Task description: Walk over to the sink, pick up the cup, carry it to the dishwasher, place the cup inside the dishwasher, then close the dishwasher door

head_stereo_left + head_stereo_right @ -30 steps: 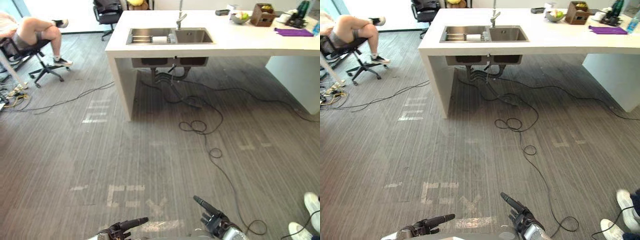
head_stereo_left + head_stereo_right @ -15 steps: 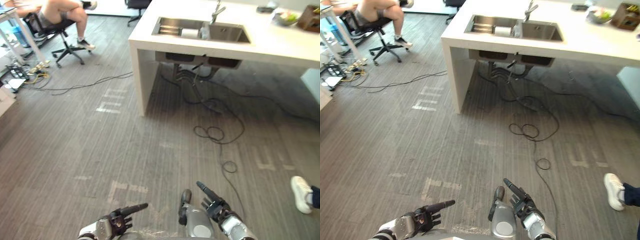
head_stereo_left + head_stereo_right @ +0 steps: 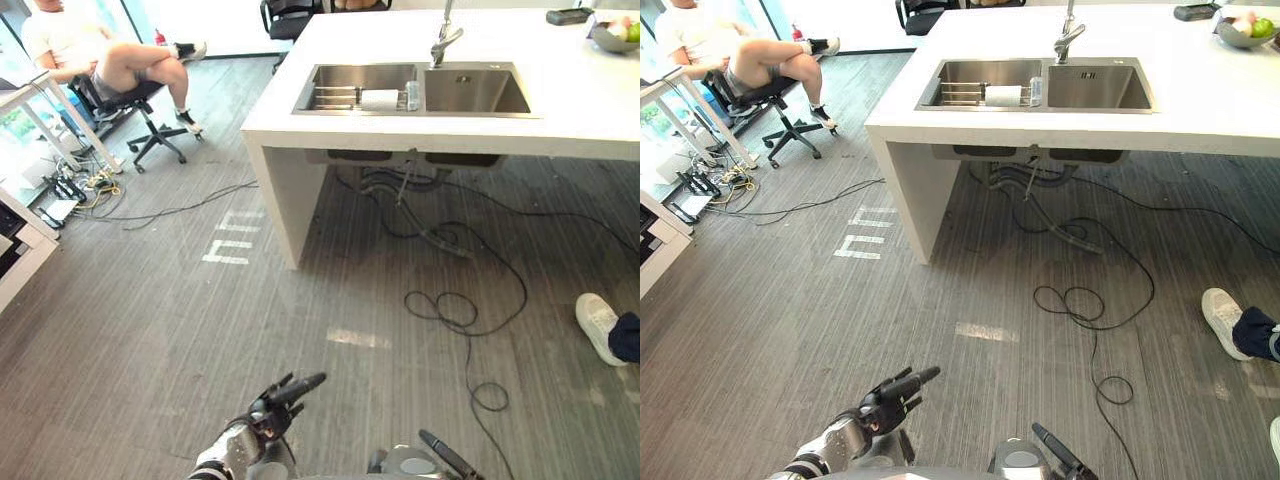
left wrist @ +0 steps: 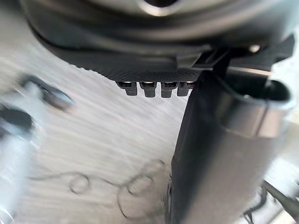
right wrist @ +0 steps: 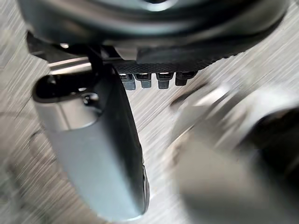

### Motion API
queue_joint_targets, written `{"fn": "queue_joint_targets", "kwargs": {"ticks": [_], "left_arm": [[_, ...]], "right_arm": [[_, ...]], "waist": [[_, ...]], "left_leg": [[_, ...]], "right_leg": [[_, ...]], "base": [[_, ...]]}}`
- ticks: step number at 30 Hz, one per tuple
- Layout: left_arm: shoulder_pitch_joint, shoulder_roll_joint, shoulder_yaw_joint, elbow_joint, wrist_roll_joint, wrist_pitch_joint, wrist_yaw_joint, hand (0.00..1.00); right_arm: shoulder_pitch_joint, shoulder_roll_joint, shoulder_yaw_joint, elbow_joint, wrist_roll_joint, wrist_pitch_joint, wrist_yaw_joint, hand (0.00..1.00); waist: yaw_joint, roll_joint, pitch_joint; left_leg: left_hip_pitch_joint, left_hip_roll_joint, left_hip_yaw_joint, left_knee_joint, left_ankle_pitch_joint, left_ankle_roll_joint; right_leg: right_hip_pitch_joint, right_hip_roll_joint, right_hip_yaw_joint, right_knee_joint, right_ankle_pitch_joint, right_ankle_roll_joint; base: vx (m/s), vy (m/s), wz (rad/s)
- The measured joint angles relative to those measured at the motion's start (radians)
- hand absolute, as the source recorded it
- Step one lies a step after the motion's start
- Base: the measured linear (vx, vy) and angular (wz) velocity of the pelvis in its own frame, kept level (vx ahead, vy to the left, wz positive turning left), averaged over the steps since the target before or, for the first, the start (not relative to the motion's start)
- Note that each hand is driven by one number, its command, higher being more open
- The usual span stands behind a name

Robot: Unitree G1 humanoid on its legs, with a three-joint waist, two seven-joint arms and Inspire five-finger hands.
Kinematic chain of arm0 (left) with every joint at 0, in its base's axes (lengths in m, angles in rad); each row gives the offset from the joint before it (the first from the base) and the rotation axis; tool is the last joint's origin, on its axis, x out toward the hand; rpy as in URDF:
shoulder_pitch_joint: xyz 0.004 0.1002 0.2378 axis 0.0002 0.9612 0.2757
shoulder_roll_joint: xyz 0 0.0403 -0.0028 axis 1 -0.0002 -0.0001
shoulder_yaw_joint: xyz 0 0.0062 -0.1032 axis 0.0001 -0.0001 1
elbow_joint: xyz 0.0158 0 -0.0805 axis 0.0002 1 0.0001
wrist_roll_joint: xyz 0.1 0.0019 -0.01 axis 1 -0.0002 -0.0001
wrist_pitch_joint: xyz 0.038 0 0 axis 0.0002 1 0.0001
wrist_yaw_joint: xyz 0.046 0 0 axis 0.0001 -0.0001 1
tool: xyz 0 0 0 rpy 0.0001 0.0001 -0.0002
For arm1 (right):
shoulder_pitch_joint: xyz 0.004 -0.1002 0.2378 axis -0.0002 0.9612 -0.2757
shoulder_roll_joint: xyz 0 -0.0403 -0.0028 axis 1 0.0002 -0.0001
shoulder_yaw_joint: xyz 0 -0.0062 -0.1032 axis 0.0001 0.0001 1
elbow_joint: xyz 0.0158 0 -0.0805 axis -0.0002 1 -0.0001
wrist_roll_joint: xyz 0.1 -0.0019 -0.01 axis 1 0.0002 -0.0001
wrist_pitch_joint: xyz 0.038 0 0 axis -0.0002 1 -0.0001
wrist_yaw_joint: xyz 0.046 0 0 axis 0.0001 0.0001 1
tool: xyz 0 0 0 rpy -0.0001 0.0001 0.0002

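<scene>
The robot stands well back from the sink (image 3: 475, 90), with open floor between. The cup (image 3: 412, 95) lies on its side in there, in the left basin, just left of the divide and below the tap (image 3: 445, 40). From this range it looks like a small white, opaque cup, though glass or plastic I can't say. I'd treat it as light, stiff, slick if wet, and breakable. The best hold, I'd judge, is round the side wall, thumb against fingers, then straight up to clear the basin edge and the tap. A wire rack (image 3: 335, 96) lies in the left basin under the cup, something to keep the fingers off. The left hand (image 3: 272, 405) hangs low in front, fingers loose with one stretched forward, and holds nothing. The right hand (image 3: 1060, 450) shows a straight finger and is empty too. The white desk (image 3: 600, 110) carries a bowl of fruit (image 3: 612, 35) far to the right. In the way are cables (image 3: 440, 240) trailing out from under the desk onto the floor, a likely snag for the feet. A person's shoe (image 3: 598, 325) sits off to the right. Another person (image 3: 90, 50) sits on an office chair (image 3: 140, 110), well apart on the left.
</scene>
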Motion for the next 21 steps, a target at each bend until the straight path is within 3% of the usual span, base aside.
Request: {"fn": "queue_joint_targets", "kwargs": {"ticks": [2, 3, 5, 6, 7, 9, 11, 12, 13, 14, 16, 17, 18, 19, 20, 21], "left_arm": [[0.018, -0.014, -0.004, -0.054, -0.001, -0.002, 0.03, 1.0], [0.026, -0.017, -0.014, -0.077, -0.006, -0.002, 0.052, 1.0], [0.046, -0.013, -0.029, -0.08, -0.01, -0.004, 0.084, 1.0], [0.052, -0.006, -0.028, -0.081, -0.008, -0.008, 0.092, 1.0], [0.056, 0.005, -0.028, -0.094, -0.007, -0.017, 0.108, 1.0], [0.056, 0.035, -0.027, -0.124, -0.008, -0.028, 0.124, 1.0], [0.057, 0.044, -0.023, -0.136, -0.007, -0.029, 0.136, 1.0], [0.058, 0.044, -0.007, -0.137, 0.002, -0.024, 0.15, 1.0], [0.064, 0.037, 0.001, -0.137, 0.004, -0.02, 0.167, 1.0], [0.067, 0.035, 0.0, -0.137, 0.008, -0.019, 0.17, 1.0], [0.069, 0.028, -0.001, -0.135, 0.043, -0.017, 0.176, 1.0], [0.075, 0.028, -0.001, -0.13, 0.06, -0.017, 0.184, 1.0], [0.084, 0.026, -0.004, -0.122, 0.068, -0.018, 0.198, 1.0], [0.091, 0.025, -0.008, -0.12, 0.072, -0.018, 0.21, 1.0], [0.103, 0.025, -0.007, -0.111, 0.079, -0.02, 0.243, 1.0], [0.111, 0.026, -0.006, -0.11, 0.077, -0.027, 0.258, 1.0]], "right_arm": [[-0.027, 0.002, -0.013, -0.024, 0.001, -0.019, 0.014, 1.0], [-0.031, 0.004, -0.022, -0.03, 0.004, -0.023, 0.027, 1.0], [-0.009, 0.002, -0.023, -0.03, 0.021, -0.009, 0.036, 1.0], [0.0, 0.007, -0.021, -0.031, 0.034, -0.001, 0.037, 1.0], [0.004, 0.012, 0.006, -0.033, 0.037, 0.012, 0.038, 1.0], [0.002, 0.028, 0.011, -0.038, 0.036, 0.028, 0.037, 1.0], [0.002, 0.025, 0.007, -0.038, 0.039, 0.034, 0.028, 1.0], [0.003, 0.024, 0.006, -0.035, 0.039, 0.04, 0.015, 1.0], [0.005, 0.025, 0.002, -0.028, 0.039, 0.037, 0.012, 1.0], [0.007, 0.025, 0.001, -0.027, 0.039, 0.035, 0.012, 1.0], [0.0, 0.029, -0.002, -0.026, 0.027, 0.021, 0.012, 1.0], [-0.009, 0.037, 0.0, -0.026, 0.019, 0.008, 0.005, 1.0], [-0.02, 0.042, 0.005, -0.03, 0.011, -0.008, -0.002, 1.0], [-0.025, 0.042, 0.005, -0.031, 0.005, -0.016, -0.007, 1.0], [-0.031, 0.035, 0.007, -0.045, 0.001, -0.026, -0.017, 1.0], [-0.031, 0.031, 0.007, -0.052, 0.001, -0.027, -0.021, 1.0]], "waist": [[0.002, 0.001, 0.012], [0.004, 0.01, 0.018], [0.007, 0.024, 0.015], [0.01, 0.026, 0.014], [0.021, 0.003, 0.01], [0.04, -0.015, 0.012], [0.04, -0.025, 0.006], [0.039, -0.034, -0.002], [0.039, -0.041, -0.024], [0.038, -0.045, -0.041], [0.041, -0.075, -0.064], [0.047, -0.097, -0.077], [0.048, -0.108, -0.084], [0.047, -0.107, -0.083], [0.043, -0.1, -0.079], [0.041, -0.098, -0.079]], "left_leg": [[0.004, -0.042, -0.012, -0.266, 0.081, -0.033], [0.002, -0.042, -0.011, -0.349, 0.097, -0.055], [0.034, -0.03, 0.025, -0.347, 0.1, -0.05], [0.048, -0.029, 0.011, -0.341, 0.174, -0.012], [0.038, -0.044, 0.009, -0.302, 0.198, 0.002], [-0.007, -0.059, -0.001, -0.22, 0.198, 0.003], [-0.047, -0.074, -0.009, -0.123, 0.182, 0.027], [-0.053, -0.093, -0.011, -0.077, 0.152, 0.077], [-0.049, -0.113, -0.003, -0.072, 0.133, 0.107], [-0.046, -0.126, 0.001, -0.08, 0.125, 0.115], [0.001, -0.166, 0.029, -0.124, 0.108, 0.125], [0.04, -0.188, 0.052, -0.144, 0.094, 0.139], [0.09, -0.199, 0.065, -0.161, 0.072, 0.14], [0.118, -0.199, 0.072, -0.172, 0.064, 0.142], [0.189, -0.193, 0.084, -0.205, 0.051, 0.135], [0.218, -0.19, 0.089, -0.226, 0.05, 0.133]], "right_leg": [[0.036, -0.006, 0.025, -0.035, 0.0, 0.016], [0.069, 0.003, 0.033, -0.061, -0.006, 0.043], [0.14, 0.01, 0.052, -0.063, -0.053, 0.083], [0.164, 0.002, 0.065, -0.05, -0.083, 0.096], [0.161, -0.02, 0.083, -0.042, -0.106, 0.095], [0.148, -0.048, 0.105, -0.045, -0.122, 0.093], [0.153, -0.076, 0.106, -0.034, -0.139, 0.106], [0.147, -0.104, 0.116, 0.006, -0.158, 0.095], [0.11, -0.134, 0.133, 0.083, -0.156, 0.1], [0.081, -0.153, 0.141, 0.138, -0.153, 0.106], [-0.021, -0.22, 0.181, 0.363, -0.115, 0.183], [-0.098, -0.266, 0.212, 0.523, -0.049, 0.271], [-0.168, -0.303, 0.224, 0.671, 0.057, 0.274], [-0.197, -0.317, 0.221, 0.74, 0.079, 0.264], [-0.266, -0.345, 0.166, 0.882, 0.028, 0.188], [-0.292, -0.353, 0.132, 0.905, -0.002, 0.153]], "base": [[0.25, 0.105, -0.35], [0.3, 0.168, -0.3], [0.36, 0.261, -0.22], [0.42, 0.33, -0.32], [0.35, 0.271, -0.36], [0.32, 0.214, -0.37], [0.34, 0.187, -0.14], [0.36, 0.196, -0.08], [0.36, 0.204, -0.06], [0.37, 0.202, -0.02], [0.34, 0.166, -0.11], [0.38, 0.156, -0.33], [0.43, 0.15, -0.38], [0.42, 0.101, -0.45], [0.32, 0.053, -0.37], [0.28, 0.023, -0.43]]}}
